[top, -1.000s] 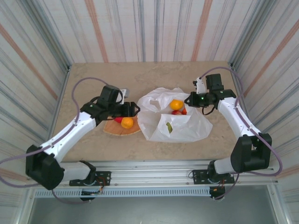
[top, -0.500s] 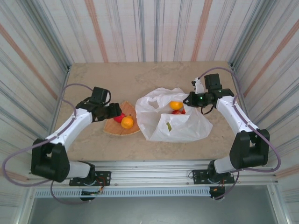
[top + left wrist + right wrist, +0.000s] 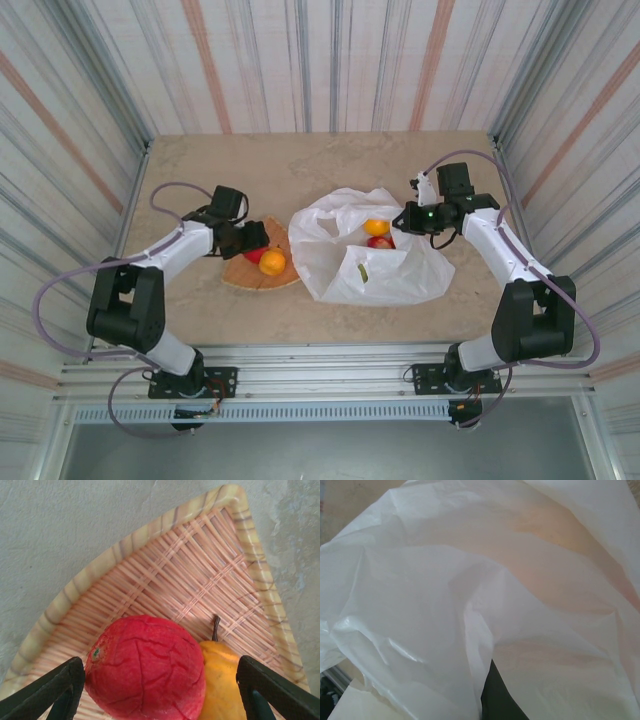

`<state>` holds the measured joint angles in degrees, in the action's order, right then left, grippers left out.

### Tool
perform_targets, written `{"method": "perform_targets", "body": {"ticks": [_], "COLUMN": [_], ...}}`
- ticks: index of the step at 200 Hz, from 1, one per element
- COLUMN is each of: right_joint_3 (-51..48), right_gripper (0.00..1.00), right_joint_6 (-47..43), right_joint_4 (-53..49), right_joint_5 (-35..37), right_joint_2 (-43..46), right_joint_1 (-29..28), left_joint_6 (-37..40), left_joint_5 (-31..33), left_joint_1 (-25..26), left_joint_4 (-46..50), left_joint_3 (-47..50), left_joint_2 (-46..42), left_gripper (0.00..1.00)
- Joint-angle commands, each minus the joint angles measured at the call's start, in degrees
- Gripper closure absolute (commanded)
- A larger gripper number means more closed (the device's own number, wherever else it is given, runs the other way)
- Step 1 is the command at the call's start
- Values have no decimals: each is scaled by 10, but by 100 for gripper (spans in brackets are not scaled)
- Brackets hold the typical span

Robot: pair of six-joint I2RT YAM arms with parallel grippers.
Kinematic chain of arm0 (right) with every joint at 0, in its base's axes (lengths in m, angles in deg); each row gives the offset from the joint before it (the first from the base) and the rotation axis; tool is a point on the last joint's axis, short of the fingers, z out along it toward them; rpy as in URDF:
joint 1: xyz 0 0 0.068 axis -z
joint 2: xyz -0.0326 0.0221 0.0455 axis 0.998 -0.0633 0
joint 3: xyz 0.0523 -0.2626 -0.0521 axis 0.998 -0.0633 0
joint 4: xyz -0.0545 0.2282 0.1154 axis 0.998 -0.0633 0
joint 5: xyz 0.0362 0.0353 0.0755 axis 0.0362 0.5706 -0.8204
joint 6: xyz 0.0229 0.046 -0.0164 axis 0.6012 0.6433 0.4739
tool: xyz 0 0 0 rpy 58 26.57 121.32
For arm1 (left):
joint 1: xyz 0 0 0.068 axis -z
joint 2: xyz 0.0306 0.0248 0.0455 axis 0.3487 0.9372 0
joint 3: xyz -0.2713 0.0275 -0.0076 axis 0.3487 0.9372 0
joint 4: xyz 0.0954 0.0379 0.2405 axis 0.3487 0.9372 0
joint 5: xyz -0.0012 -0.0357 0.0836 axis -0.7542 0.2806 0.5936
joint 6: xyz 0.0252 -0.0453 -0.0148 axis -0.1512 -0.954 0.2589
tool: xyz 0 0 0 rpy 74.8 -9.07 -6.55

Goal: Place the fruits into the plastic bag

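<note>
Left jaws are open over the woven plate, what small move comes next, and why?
Probably lower the left gripper slightly and close on the wrinkled red round fruit: it lies between the open jaws on the tan woven plate, and the right gripper holds the white plastic bag.

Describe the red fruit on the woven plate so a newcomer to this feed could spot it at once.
Left of the white plastic bag lies a fan-shaped tan woven plate holding two fruits side by side. The red fruit is the left one: round, with crackled skin and a small green spot, whereas the yellow-orange fruit beside it is smooth with a dark stem.
</note>
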<state>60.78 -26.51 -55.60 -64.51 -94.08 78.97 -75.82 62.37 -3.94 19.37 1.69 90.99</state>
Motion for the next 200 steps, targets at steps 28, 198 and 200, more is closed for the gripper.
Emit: {"method": "perform_targets", "body": {"ticks": [28, 198, 200], "right_joint_3": [-7, -16, -15], "right_gripper": [100, 100, 100], "right_joint_6": [14, 17, 17], "right_joint_4": [4, 11, 11], "right_joint_5": [-10, -9, -10], "right_joint_2": [5, -4, -5], "right_joint_1": [-1, -3, -3], "left_joint_6": [-9, -2, -2], "left_joint_5": [3, 63, 64], "left_joint_1": [8, 23, 23], "left_joint_4": [-18, -18, -18], "left_joint_3": [6, 26, 25], "left_joint_2": [25, -7, -11], "left_gripper": [17, 37, 37]}}
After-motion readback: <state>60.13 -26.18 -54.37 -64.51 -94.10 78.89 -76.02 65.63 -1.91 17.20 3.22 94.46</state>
